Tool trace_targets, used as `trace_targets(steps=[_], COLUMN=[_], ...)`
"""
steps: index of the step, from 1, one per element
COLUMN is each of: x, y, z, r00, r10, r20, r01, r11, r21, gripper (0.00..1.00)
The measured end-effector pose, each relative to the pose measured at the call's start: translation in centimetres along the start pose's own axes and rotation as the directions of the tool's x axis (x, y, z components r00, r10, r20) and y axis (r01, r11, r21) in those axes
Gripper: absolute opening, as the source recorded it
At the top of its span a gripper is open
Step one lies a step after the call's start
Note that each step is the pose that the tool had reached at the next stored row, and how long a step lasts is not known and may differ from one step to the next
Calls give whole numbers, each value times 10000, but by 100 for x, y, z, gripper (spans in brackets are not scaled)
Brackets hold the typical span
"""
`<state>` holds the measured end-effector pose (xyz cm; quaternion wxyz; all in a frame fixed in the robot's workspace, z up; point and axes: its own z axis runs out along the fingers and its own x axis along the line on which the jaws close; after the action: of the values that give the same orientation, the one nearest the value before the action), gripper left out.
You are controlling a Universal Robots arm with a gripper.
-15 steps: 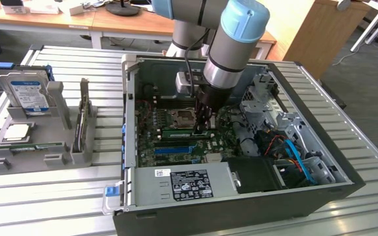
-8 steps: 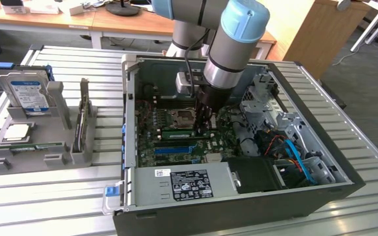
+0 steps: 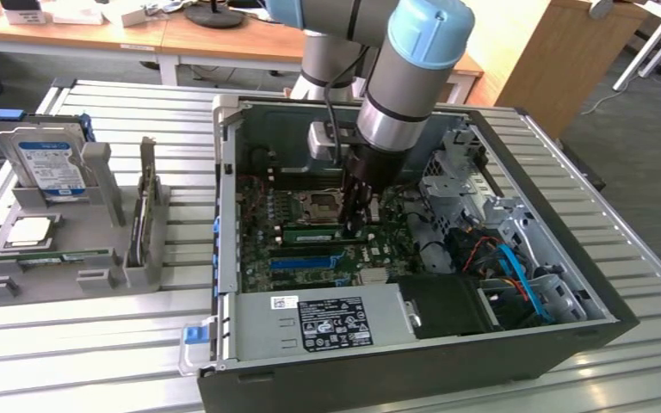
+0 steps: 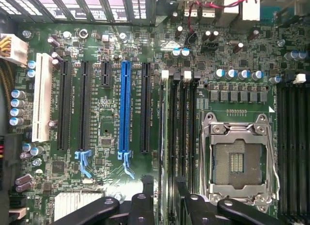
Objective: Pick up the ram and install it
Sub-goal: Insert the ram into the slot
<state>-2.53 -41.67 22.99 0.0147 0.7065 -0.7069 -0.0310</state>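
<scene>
Beside the processor socket (image 4: 240,162) | ram (image 3: 307,233) seated upright | gripper (image 4: 162,186) just above it | fingers (image 4: 143,201) apart, seemingly because it needs no holding

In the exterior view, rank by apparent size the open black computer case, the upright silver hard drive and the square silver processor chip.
Largest: black computer case.
Then: silver hard drive.
Smallest: processor chip.
</scene>
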Motion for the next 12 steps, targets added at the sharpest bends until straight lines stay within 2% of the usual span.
trace_targets(steps=[12], x=[-7], y=[19], z=[-295], r00=[10000], r10=[0], r20=[1], r01=[0], r11=[10000], r21=[0], gripper=[31])
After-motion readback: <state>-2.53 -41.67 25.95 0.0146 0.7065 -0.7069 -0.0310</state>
